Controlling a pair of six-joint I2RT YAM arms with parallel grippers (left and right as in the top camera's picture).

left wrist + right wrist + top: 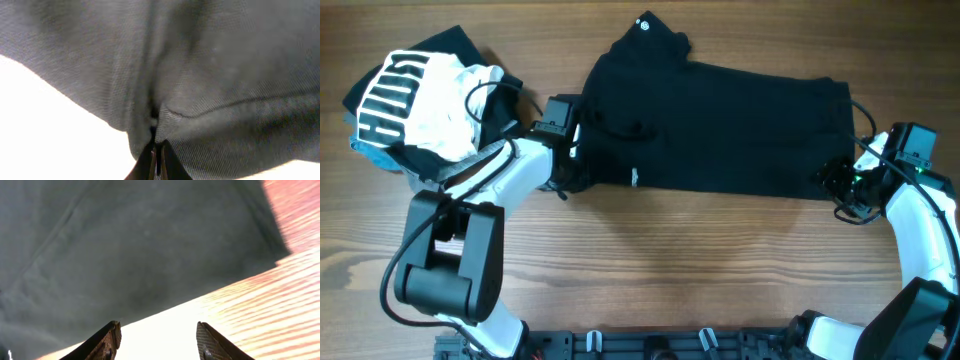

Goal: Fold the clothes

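Black soft-fabric short-sleeved T-shirt [720, 125] spread flat across middle of wooden counter [670, 260]. Left fingers [170, 167] pinched shut on fabric pucker at shirt's left edge, probably grip for lifting into fold. Right fingers [107, 340] parted, empty, poised at shirt's lower right corner, likely to match. White black-striped garment [415, 105] piled far left.

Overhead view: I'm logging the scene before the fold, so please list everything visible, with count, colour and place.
T-shirt: one, black, spread flat from table centre to right.
Printed garment: one, white with black stripes, on top of the far-left pile.
Dark garment: one, black, under the printed one.
Light-blue fabric: one edge, at the pile's bottom.
Table: one, brown wood.
Left hand: one, shut on the T-shirt's left edge.
Right hand: one, open, at the T-shirt's lower right corner.
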